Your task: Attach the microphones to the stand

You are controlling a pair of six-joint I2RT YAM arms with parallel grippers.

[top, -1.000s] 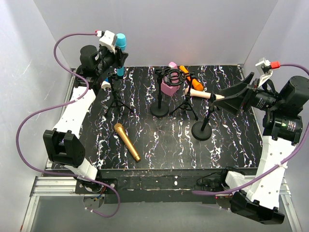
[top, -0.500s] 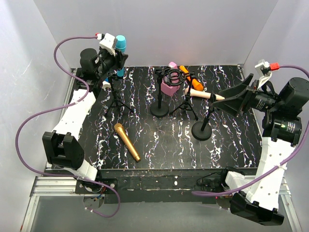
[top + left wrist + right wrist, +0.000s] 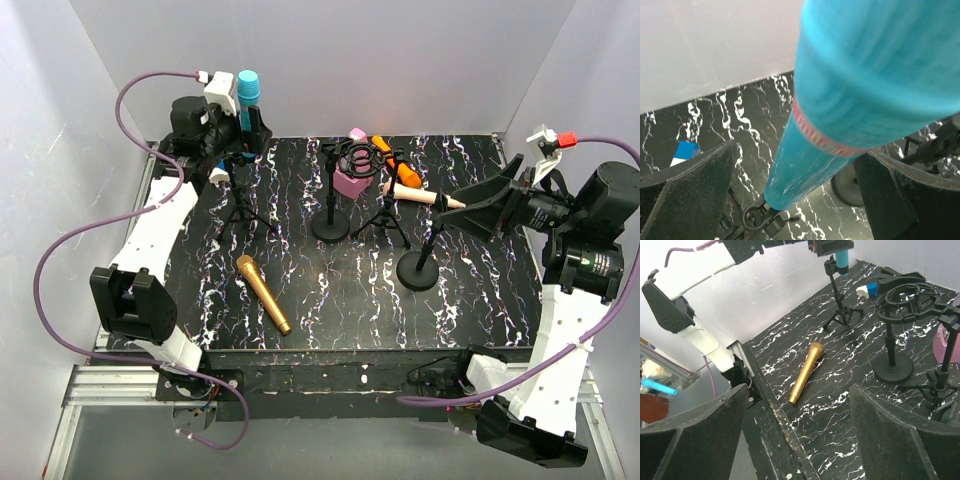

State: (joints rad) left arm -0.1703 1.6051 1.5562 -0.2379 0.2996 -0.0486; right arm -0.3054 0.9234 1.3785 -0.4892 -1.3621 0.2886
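Note:
The cyan-blue microphone [image 3: 247, 92] [image 3: 865, 75] stands upright with its tail in the clip [image 3: 757, 220] of the left tripod stand [image 3: 240, 205] [image 3: 840, 310]. My left gripper [image 3: 243, 125] [image 3: 797, 200] is open around its body, with a gap on both sides. The gold microphone [image 3: 263, 293] [image 3: 806, 372] lies flat on the marbled tabletop. The orange microphone [image 3: 395, 165] and the pale pink-beige microphone [image 3: 425, 196] lie on the tabletop behind the stands at centre right. My right gripper [image 3: 487, 195] [image 3: 800, 440] hangs open and empty above the right side.
A shock-mount stand [image 3: 331, 225] [image 3: 895, 340] stands mid-table with a pink metronome [image 3: 352, 180] behind it. A round-base stand [image 3: 418, 270] is to the right. A small blue-and-white block [image 3: 218, 173] [image 3: 684, 151] lies by the left tripod. White walls enclose the table.
My left jaws have opened off the cyan-blue microphone, which stays standing in the tripod's clip. The left wrist has shifted slightly down. The right arm is still.

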